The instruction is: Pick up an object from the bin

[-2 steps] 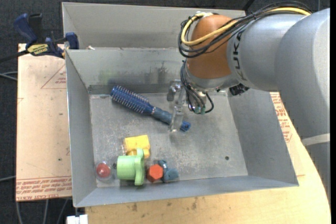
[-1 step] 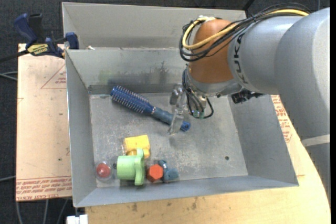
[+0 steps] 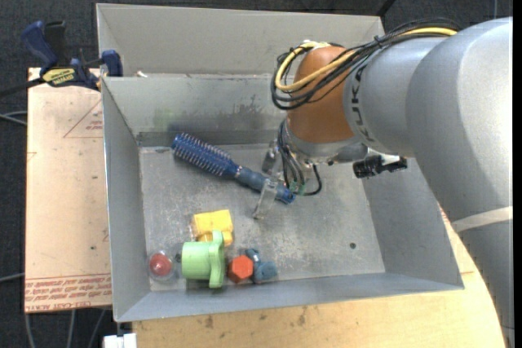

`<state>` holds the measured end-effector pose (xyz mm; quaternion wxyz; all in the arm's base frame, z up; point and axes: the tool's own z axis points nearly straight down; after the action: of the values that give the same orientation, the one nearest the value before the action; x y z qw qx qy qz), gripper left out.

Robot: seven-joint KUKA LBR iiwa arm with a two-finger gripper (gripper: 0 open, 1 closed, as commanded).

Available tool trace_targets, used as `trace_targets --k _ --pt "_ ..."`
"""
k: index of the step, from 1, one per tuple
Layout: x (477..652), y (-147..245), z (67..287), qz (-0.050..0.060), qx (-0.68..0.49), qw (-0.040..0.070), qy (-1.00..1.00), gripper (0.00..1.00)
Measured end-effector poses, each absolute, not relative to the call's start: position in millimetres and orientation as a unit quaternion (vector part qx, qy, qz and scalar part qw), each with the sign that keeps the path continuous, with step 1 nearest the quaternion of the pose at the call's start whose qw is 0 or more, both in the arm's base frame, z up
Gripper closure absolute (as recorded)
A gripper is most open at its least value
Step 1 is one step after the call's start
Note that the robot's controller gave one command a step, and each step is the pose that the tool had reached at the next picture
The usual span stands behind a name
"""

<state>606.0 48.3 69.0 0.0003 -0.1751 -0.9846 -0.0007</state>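
We see the blue hairbrush (image 3: 208,155) lying flat in the middle of the bin (image 3: 122,175). Its bristly head points to the upper left. Its thin handle ends right at the gripper (image 3: 269,193). We cannot tell if the gripper is open or closed. We think the brush is light, hard and a bit slippery, so the handle looks best to grab. The floor to its right is bare, and a little toy heap (image 3: 208,257) sits at the lower left.
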Motion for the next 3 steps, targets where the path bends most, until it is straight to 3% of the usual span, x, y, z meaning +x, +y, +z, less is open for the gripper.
trace_targets --k 1,2,3 --pt "606.5 48.4 69.3 -0.001 -0.174 0.000 -0.985 0.00" --pt "606.8 48.5 69.3 -0.001 -0.174 -0.001 -0.985 1.00" --pt "607.9 48.9 100.6 -0.001 -0.173 -0.002 -0.985 1.00"
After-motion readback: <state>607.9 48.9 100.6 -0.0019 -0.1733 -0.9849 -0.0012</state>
